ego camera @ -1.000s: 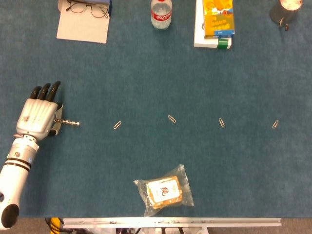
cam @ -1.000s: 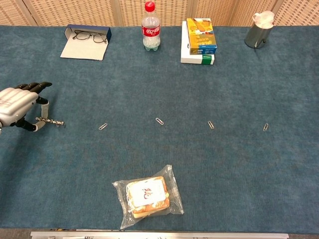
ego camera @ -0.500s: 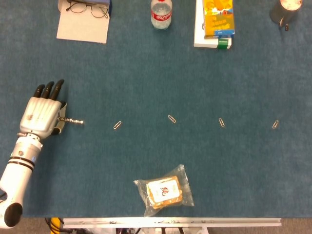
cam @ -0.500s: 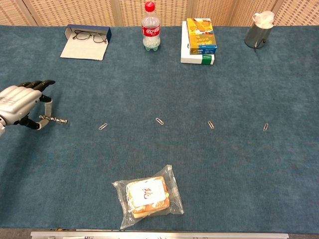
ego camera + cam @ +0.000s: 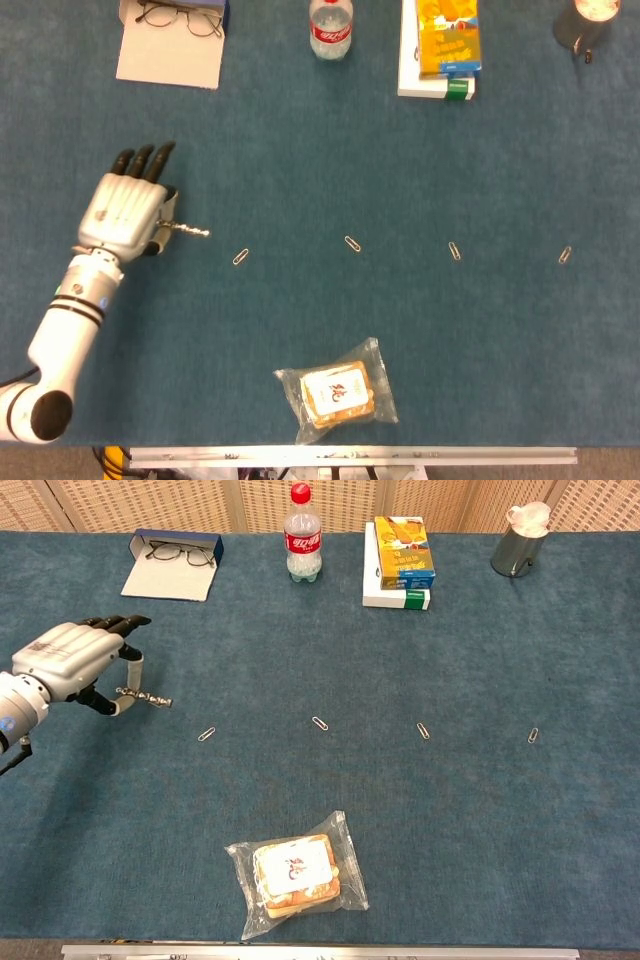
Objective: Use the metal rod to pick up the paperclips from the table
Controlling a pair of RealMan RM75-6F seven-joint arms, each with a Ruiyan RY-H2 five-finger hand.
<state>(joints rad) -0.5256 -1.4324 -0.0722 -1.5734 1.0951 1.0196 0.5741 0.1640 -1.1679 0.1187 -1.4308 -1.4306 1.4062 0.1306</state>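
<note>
four paperclips lie in a loose row across the middle of the blue tabletop (image 5: 500, 340), all untouched: the leftmost paperclip (image 5: 240, 257), a second (image 5: 352, 243), a third (image 5: 455, 251) and the far-right one (image 5: 565, 255). the metal rod (image 5: 186, 230) is pinched between the thumb and fingers (image 5: 146, 160) of the left hand (image 5: 125, 212), its tip pointing right, near the leftmost clip but apart from it. the right hand is out of sight. the step in hand looks like the approach; next the rod tip probably needs carrying on past that first clip, further right. a bagged snack (image 5: 338, 392) sits nearer.
</note>
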